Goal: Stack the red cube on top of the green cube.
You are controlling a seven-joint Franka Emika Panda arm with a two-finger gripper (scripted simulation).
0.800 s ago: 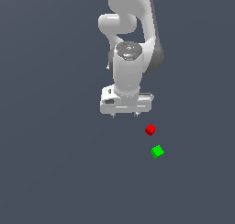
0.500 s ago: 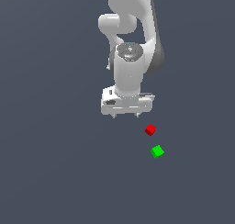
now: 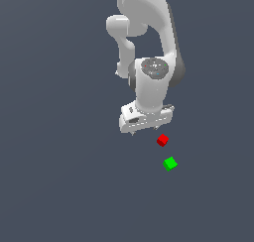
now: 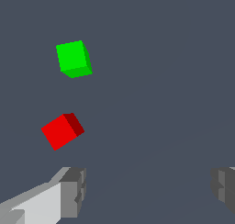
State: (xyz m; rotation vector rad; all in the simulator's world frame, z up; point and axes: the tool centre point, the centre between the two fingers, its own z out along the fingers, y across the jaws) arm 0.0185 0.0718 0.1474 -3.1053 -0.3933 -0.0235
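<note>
From the exterior view's left going right, I have the gripper (image 3: 147,128) spread wide and empty, and it has slid toward the exterior view's right over the last moment, so it now hangs just beside the red cube (image 3: 162,140) instead of well short of it. Neither cube has moved: the red one lies on the floor, and the green cube (image 3: 170,163) sits near it, apart. I judge the approach nearly done, with centring and descent to come.
</note>
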